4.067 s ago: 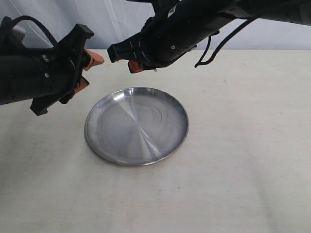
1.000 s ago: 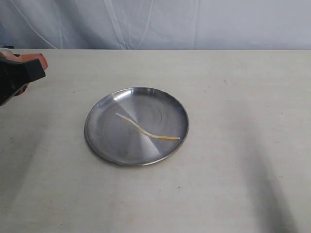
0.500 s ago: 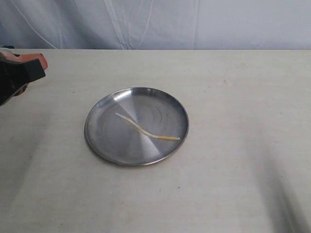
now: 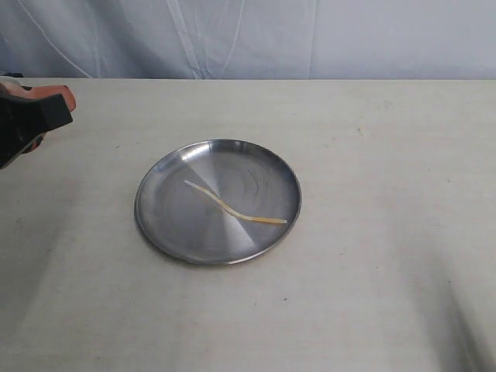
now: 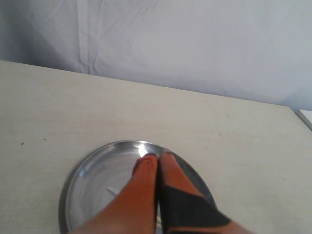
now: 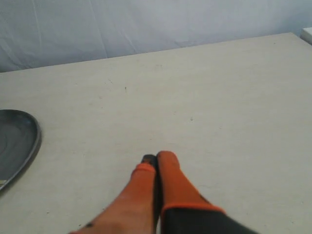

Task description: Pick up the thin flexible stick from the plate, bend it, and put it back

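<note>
On plate (image 4: 232,159) ctr — wavy thin stick (image 4: 225,206)

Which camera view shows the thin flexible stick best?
The exterior view: the whole thin flexible stick lies bent in the plate, uncovered. The left wrist view shows only one end beside the left hand. The right wrist view shows only the plate's edge and a tiny bit of the stick.

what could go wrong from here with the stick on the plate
1. The thin flexible stick lies with one end close to the rim of the plate; a bump could slide it onto the table.
2. It lies flat on smooth steel, so any regrasp by the shut left pincer or right pincer may slip or snap it.
</note>
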Motion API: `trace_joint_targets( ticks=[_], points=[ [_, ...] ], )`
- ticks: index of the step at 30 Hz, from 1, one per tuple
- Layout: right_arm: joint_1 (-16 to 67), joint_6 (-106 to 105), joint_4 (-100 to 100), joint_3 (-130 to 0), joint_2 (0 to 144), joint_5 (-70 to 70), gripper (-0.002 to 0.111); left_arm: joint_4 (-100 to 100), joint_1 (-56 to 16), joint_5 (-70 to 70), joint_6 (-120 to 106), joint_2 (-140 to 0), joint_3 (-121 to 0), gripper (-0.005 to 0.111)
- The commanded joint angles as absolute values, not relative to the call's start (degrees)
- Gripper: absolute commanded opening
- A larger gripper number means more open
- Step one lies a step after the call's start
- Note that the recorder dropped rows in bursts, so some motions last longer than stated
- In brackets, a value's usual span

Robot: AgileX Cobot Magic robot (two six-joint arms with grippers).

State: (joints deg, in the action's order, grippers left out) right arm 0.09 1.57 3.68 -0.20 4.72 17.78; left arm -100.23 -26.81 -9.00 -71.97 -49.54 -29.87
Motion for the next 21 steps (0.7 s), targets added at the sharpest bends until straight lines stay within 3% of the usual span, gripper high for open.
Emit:
trace_joint_targets(
  ticks=[1, 21],
  points=[
    [0.2, 1.6, 3.3, 0.0, 4.5, 17.7, 0.0, -99.9, -27.0, -9.0, -72.1, -49.0, -29.5, 0.0],
    [0.2, 1.6, 3.3, 0.0, 4.5, 17.7, 0.0, -99.9, -26.9, -12.9, -72.2, -45.8, -26.7, 0.0]
  ],
)
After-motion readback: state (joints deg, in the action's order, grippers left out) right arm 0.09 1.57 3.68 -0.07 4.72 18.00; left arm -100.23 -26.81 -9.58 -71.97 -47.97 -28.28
